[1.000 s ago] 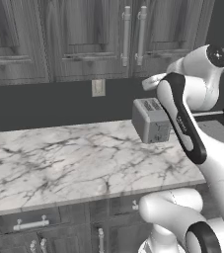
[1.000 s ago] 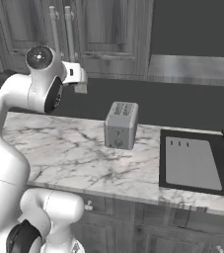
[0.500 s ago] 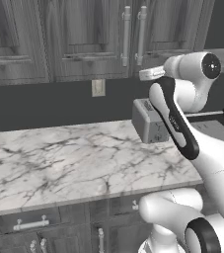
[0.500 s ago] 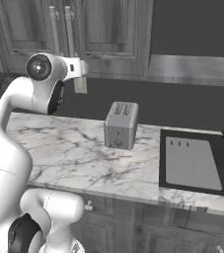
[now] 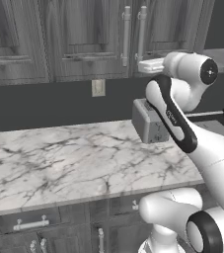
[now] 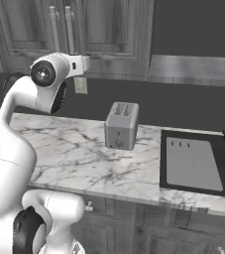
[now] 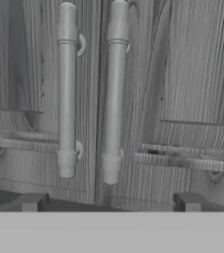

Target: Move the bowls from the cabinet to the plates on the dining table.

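Tool (image 7: pixel 108 202), jaws wide apart, faces the closed cabinet (image 7: pixel 182 74) handles (image 7: pixel 114 89) close ahead.

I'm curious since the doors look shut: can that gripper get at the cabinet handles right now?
Probably yes. The open gripper faces the two handles of the cabinet head-on, with nothing between.

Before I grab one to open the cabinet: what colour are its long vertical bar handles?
Silver bar handles, clearest in the hand view.

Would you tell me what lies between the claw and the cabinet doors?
Nothing: in the hand view, bare air separates the open claw from the closed cabinet and its two handles.
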Controlling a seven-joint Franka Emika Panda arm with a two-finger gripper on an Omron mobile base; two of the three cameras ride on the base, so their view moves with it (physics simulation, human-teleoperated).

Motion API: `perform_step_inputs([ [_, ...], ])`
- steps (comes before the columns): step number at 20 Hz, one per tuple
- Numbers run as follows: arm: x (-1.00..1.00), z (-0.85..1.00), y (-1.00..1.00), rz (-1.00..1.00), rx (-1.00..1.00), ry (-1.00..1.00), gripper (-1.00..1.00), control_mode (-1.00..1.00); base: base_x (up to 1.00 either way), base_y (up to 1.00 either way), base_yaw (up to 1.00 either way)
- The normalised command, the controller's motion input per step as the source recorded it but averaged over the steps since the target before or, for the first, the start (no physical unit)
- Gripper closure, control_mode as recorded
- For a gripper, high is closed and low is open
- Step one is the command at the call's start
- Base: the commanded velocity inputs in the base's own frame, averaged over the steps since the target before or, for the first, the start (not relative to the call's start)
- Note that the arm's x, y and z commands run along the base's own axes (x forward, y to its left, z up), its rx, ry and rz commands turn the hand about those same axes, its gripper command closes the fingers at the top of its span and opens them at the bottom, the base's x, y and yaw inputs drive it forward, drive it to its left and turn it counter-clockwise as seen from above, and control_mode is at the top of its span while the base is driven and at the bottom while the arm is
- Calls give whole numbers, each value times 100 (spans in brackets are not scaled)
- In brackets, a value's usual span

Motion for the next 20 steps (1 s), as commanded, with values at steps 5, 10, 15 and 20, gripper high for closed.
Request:
perform_step_inputs([
  [5, 0, 1, 0, 3, 8, -11, -100, -100, 0, 0, 0],
  [10, 11, 3, 0, 1, 1, -16, -100, -100, 0, 0, 0],
  [15, 18, 4, 0, 0, 0, -10, -100, -100, 0, 0, 0],
  [20, 0, 0, 0, 0, 0, -1, -100, -100, 0, 0, 0],
])
